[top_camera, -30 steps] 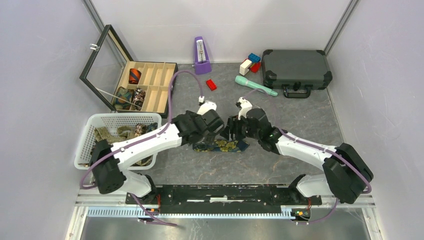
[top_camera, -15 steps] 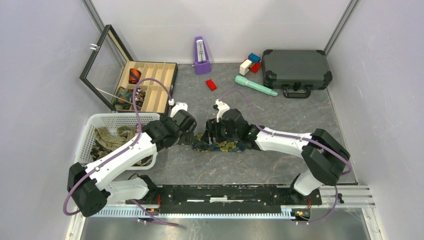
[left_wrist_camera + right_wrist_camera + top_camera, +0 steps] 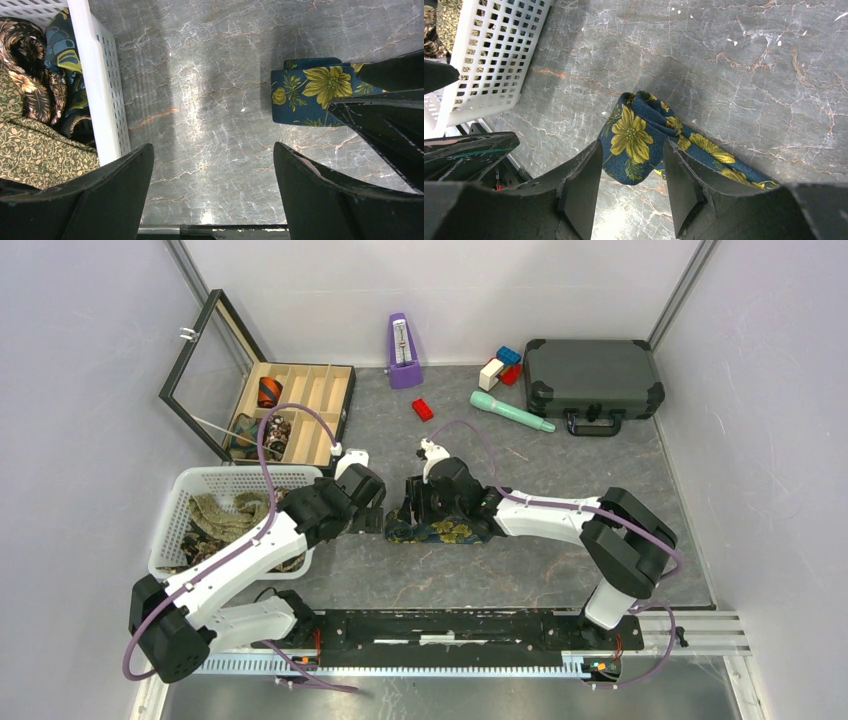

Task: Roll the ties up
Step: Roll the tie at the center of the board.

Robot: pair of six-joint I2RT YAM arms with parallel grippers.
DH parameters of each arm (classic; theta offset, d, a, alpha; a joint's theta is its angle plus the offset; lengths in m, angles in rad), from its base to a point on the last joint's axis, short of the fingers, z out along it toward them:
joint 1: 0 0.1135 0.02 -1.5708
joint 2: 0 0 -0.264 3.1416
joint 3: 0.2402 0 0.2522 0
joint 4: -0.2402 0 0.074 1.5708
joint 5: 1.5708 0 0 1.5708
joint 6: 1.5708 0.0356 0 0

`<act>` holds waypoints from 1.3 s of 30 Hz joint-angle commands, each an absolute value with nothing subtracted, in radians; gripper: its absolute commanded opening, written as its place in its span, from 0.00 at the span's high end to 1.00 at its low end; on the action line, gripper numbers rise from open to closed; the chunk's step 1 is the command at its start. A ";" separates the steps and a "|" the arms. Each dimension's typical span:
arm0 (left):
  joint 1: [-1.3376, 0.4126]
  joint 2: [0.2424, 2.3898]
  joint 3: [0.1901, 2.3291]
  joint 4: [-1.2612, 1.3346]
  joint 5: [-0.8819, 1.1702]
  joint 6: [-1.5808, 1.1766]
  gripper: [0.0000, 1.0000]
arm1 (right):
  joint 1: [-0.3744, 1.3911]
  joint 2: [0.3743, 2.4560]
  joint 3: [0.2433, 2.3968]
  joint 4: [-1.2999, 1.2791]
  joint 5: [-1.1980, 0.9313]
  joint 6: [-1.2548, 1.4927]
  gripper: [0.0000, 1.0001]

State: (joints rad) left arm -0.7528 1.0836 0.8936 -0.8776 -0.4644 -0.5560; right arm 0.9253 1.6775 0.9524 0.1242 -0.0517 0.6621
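Observation:
A navy tie with yellow flowers [image 3: 445,531] lies flat on the grey marbled table; its folded left end [image 3: 639,135] shows in the right wrist view. My right gripper [image 3: 632,145] stands over that end with its jaws apart and the fabric between the fingertips; table shows through the gap below. My left gripper [image 3: 212,155] hangs wide open over bare table, between the white basket's rim [image 3: 97,85] and the tie's end [image 3: 310,95], holding nothing. More ties [image 3: 225,515] in olive and brown prints lie piled in the basket.
The white basket [image 3: 178,502] stands at the left. A wooden compartment box [image 3: 318,405] with its lid open holds small rolled coils. At the back are a purple metronome [image 3: 402,352], a red block [image 3: 423,409], a teal tool [image 3: 510,410], coloured blocks [image 3: 503,365] and a dark case [image 3: 592,375].
Both arms have swung left. The right gripper moved from the tie's right part to its left end. The left gripper drew back toward the basket.

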 commanded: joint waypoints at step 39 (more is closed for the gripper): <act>-0.736 1.108 0.738 -0.468 -0.221 -0.547 0.06 | 0.934 1.662 0.864 0.174 0.019 0.665 0.61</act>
State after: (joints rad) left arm -0.7506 1.1034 0.7723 -0.6235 -0.2855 -0.5560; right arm 0.9356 1.6817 0.8658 0.1417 0.0032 0.6689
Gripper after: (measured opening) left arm 0.933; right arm 0.394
